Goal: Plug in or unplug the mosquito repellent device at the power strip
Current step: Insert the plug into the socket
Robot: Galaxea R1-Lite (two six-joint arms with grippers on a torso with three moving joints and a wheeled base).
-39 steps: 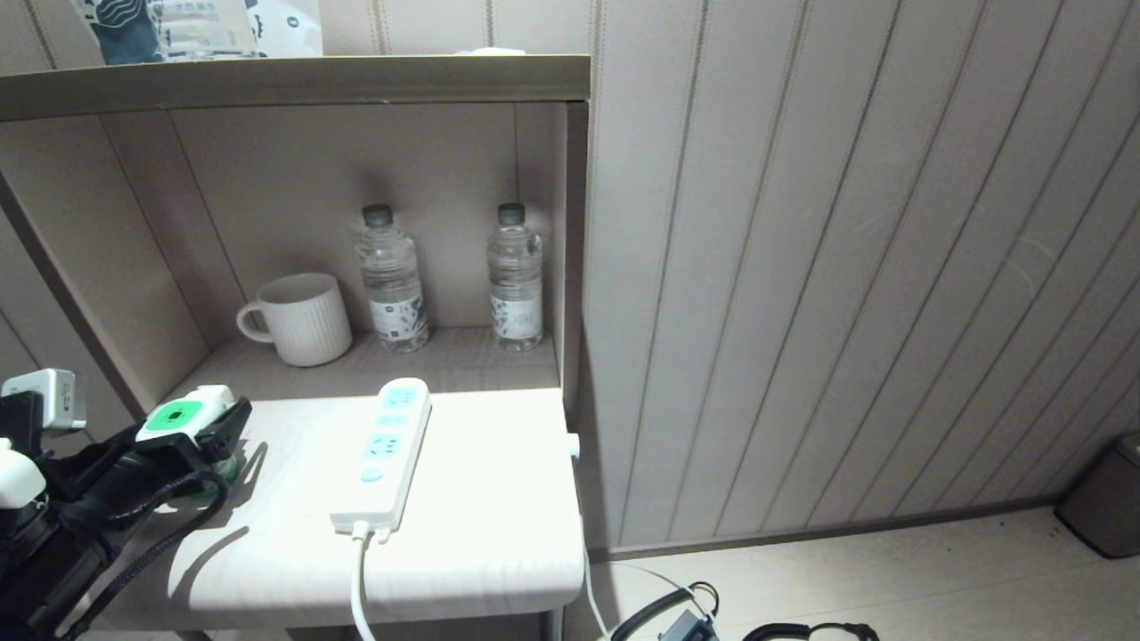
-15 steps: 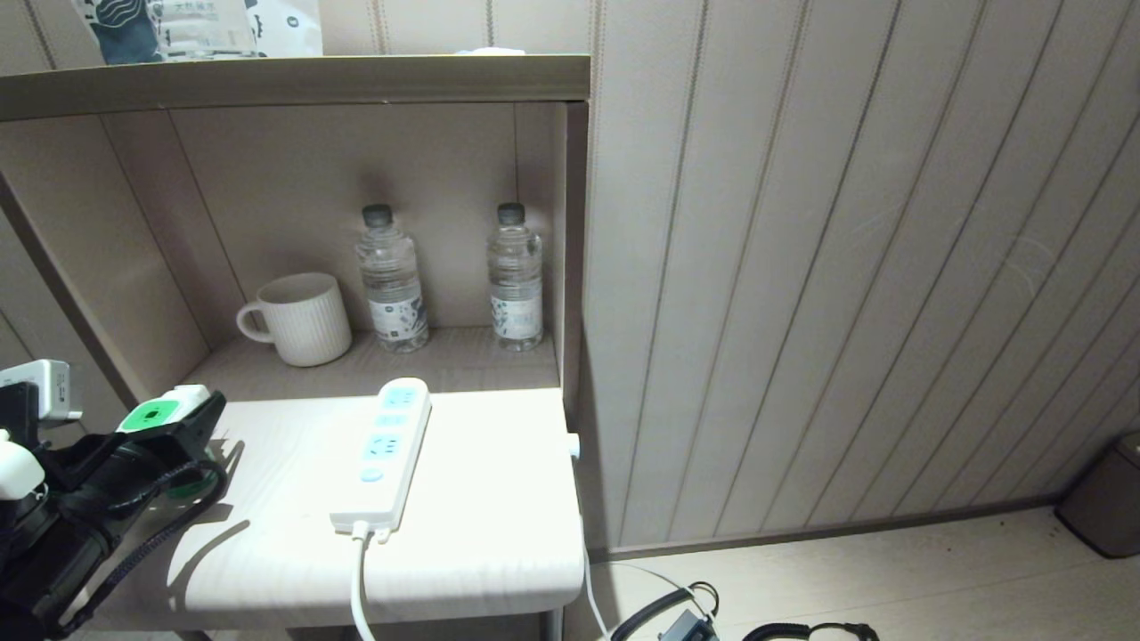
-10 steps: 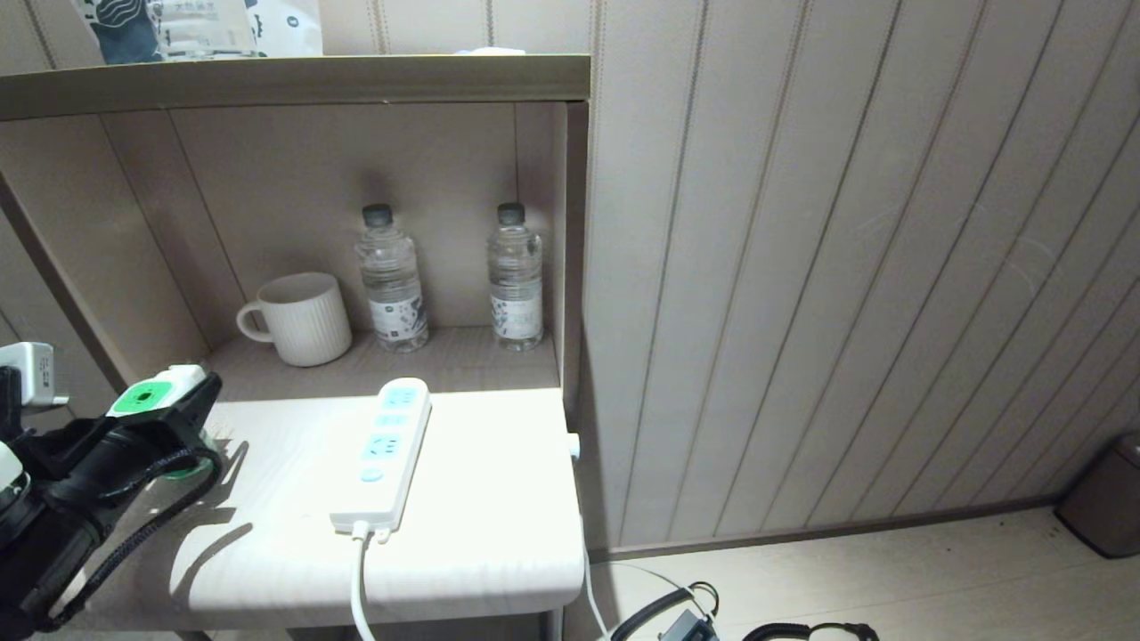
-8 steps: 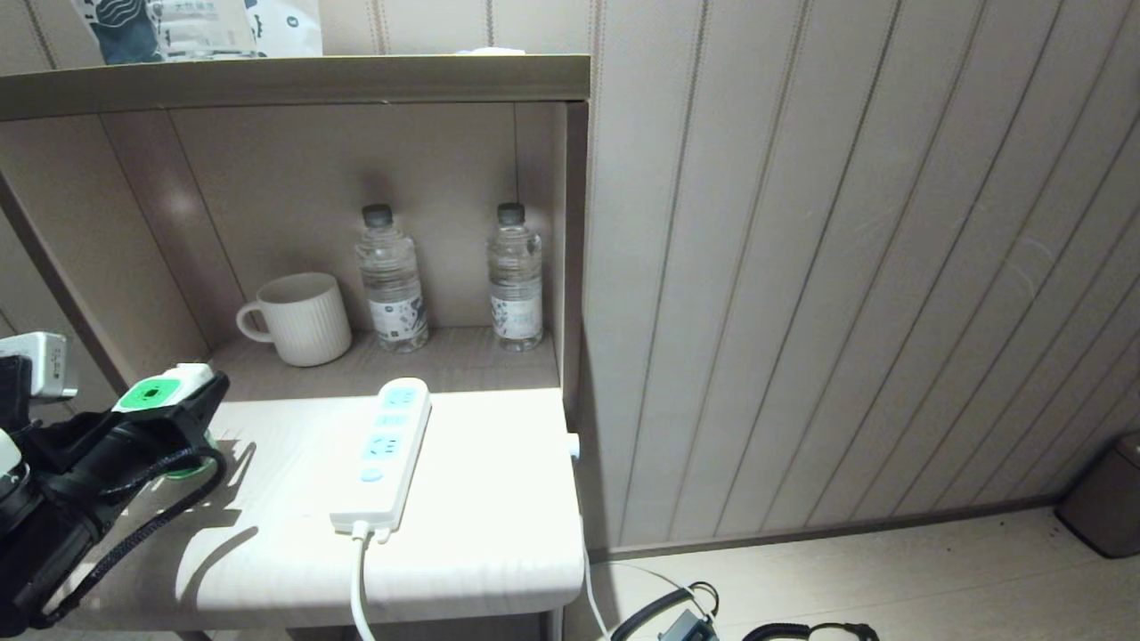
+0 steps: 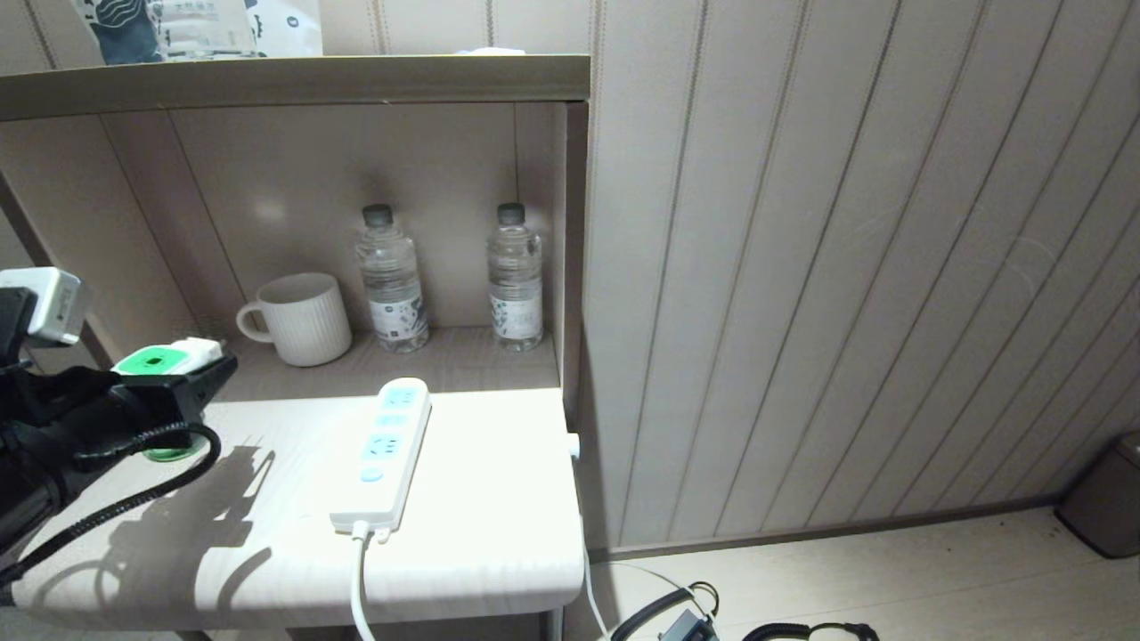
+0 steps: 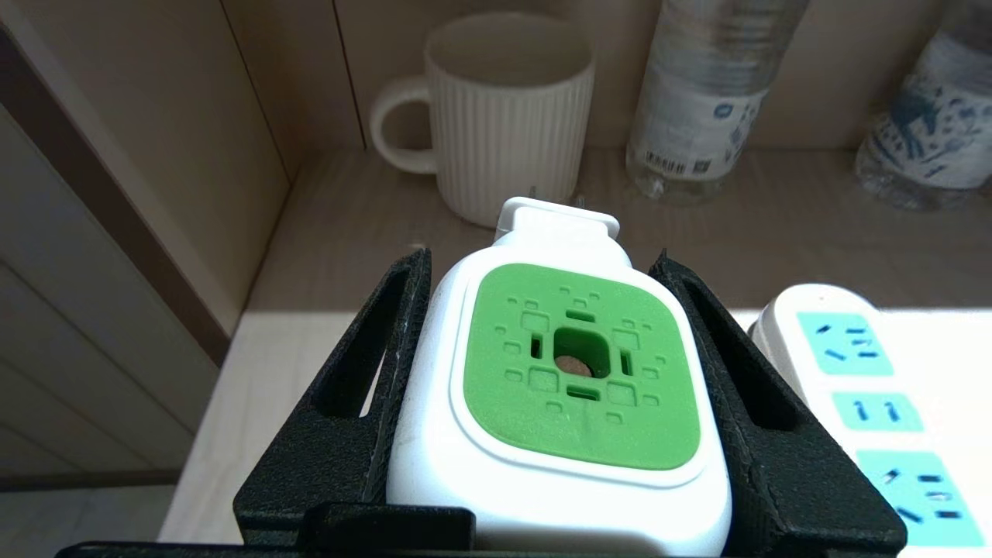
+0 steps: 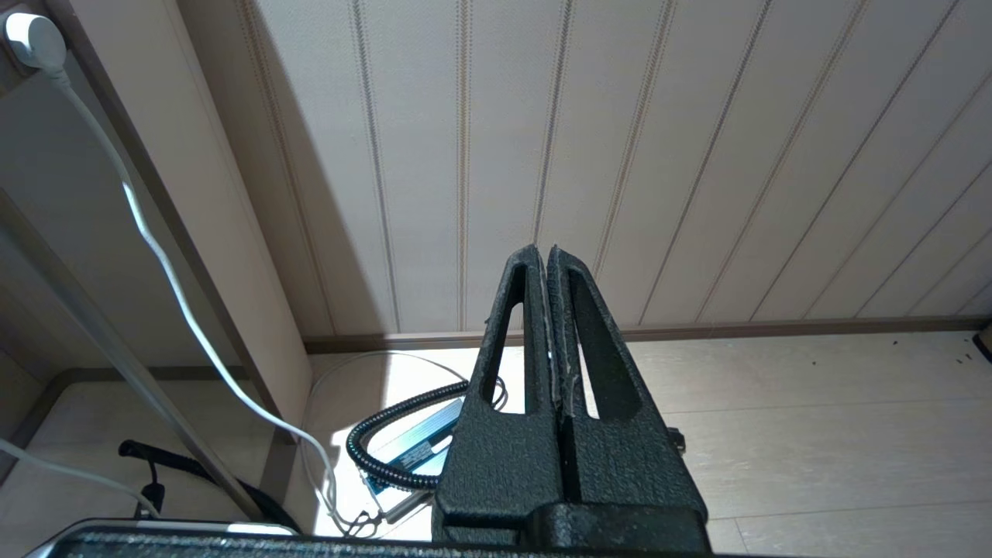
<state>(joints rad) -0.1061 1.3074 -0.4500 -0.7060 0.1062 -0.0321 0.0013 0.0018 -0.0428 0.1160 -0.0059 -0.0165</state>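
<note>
I see the mosquito repellent device (image 6: 570,387) clamped in the left gripper (image 5: 191,378), green top up, lifted over the desk's (image 5: 481,534) left edge; prongs face the mug (image 6: 508,116) (unplugged); power strip (image 5: 383,454) lies to its right on the desk; right gripper (image 7: 549,267) is closed and empty, near the floor.

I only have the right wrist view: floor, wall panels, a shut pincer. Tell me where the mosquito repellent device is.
Observer: The left pincer is shut on the mosquito repellent device, green top facing the wrist camera.
Operator: Report where it sits relative to the power strip.
Observer: Off the table's left edge, apart from the power strip; no socket is occupied.
Operator: Give me what's behind it.
Observer: A ribbed white mug stands in the shelf recess, next to two water bottles.
</note>
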